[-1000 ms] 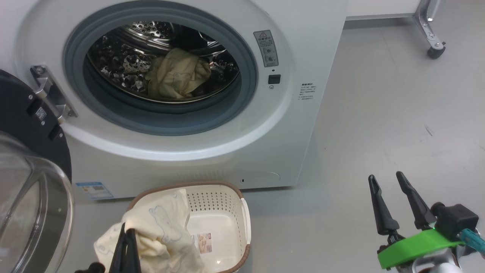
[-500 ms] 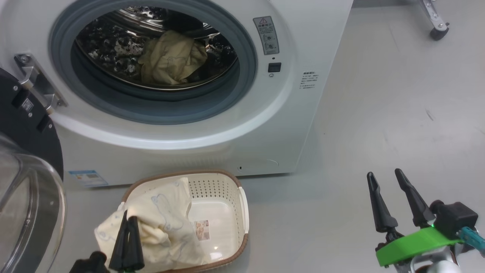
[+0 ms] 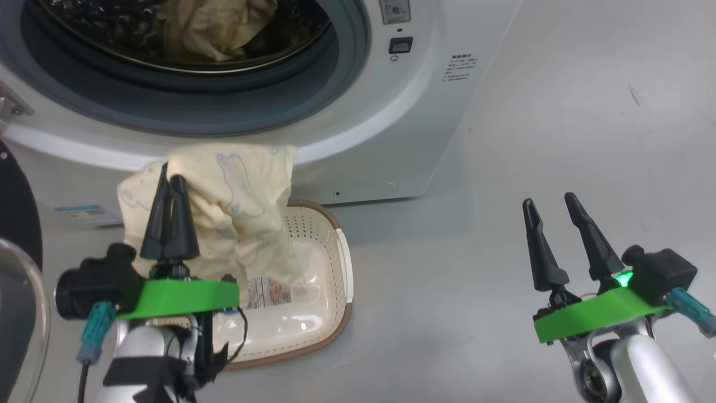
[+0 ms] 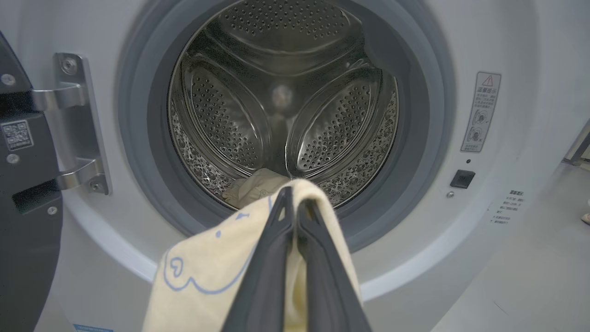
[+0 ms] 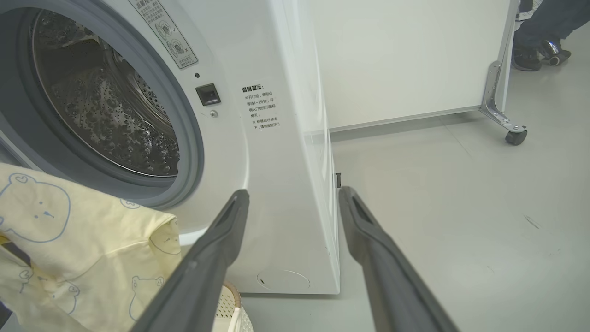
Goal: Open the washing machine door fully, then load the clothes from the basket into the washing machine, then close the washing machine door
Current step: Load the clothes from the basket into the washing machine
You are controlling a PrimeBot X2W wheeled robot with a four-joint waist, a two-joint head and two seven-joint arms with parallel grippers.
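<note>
Pinching a fold of the clothes (image 3: 246,184), our left pincer (image 3: 170,180) holds them above the basket (image 3: 321,229); we judge the washing machine (image 3: 391,140) drum (image 4: 286,83) lies straight ahead along its fingers, nearer this arm. Right pincer (image 3: 551,202) spread, empty.

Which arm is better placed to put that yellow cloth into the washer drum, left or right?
Left. The left gripper is shut on the cloth, holding it above the basket and pointing at the open drum. The right gripper is open, empty, off beside the washer.
</note>
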